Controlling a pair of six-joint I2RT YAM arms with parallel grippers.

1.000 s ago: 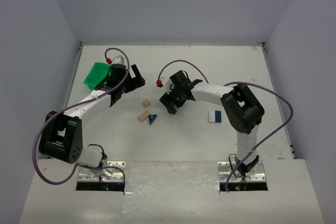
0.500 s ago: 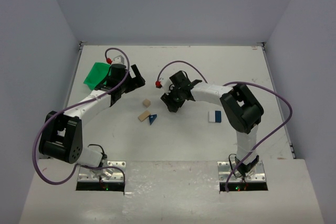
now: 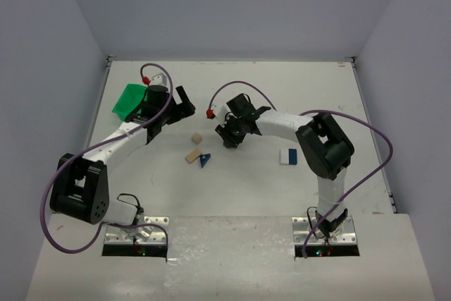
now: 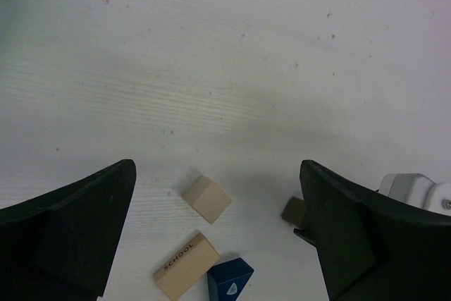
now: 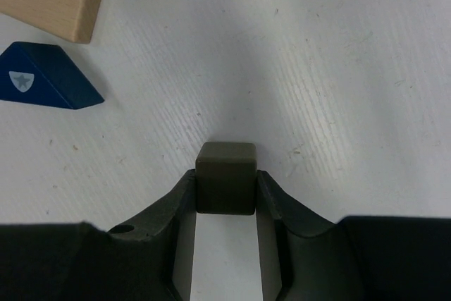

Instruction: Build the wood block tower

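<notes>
My right gripper (image 5: 225, 188) is shut on a dark grey cube (image 5: 225, 177), held just above the table right of the other blocks. In the top view that gripper (image 3: 228, 137) sits right of a tan cube (image 3: 196, 139), a tan bar (image 3: 192, 155) marked SCHOOL and a blue wedge (image 3: 204, 161). The left wrist view shows the tan cube (image 4: 206, 199), the bar (image 4: 187, 266), the wedge (image 4: 230, 281) and the grey cube (image 4: 293, 210). My left gripper (image 3: 184, 106) is open and empty, above and behind these blocks. A blue and white block (image 3: 287, 156) lies further right.
A green plastic bin (image 3: 129, 99) sits at the back left, beside my left arm. White walls close in the table on the left, back and right.
My right gripper has moved slightly back and left with the grey cube. My left arm has barely moved.
</notes>
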